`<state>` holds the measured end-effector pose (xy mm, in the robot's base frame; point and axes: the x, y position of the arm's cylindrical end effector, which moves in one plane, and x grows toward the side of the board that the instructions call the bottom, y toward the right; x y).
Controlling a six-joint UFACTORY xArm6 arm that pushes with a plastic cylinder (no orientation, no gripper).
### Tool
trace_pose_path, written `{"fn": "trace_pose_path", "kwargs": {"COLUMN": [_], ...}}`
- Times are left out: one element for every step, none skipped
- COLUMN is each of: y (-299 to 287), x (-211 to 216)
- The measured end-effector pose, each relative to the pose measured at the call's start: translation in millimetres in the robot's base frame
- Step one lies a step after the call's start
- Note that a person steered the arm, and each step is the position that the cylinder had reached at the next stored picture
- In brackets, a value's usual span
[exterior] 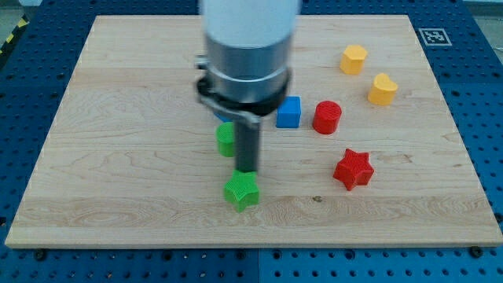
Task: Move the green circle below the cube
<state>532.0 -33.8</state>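
Note:
A green circle point(226, 139) lies near the board's middle, partly hidden behind my dark rod. A blue cube point(289, 112) sits up and to the right of it. My tip point(247, 170) is just right of and below the green circle, directly above a green star point(241, 191), close to or touching the star's top. The arm's grey body covers the board's upper middle.
A red cylinder point(327, 117) stands right of the blue cube. A red star point(353, 169) lies lower right. Two yellow blocks point(354, 59) point(383, 90) sit at the upper right. The wooden board point(118, 173) ends in blue pegboard on all sides.

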Motion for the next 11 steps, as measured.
{"fn": "trace_pose_path", "kwargs": {"y": [-60.0,-67.0,-67.0,-66.4,-51.5,-23.1,12.8,24.9,10.1,12.1,17.7], "x": [-6.8,-27.2,-41.0,-41.5,-41.5,-41.5,-41.5,-41.5,-42.1,-42.6,-50.2]}}
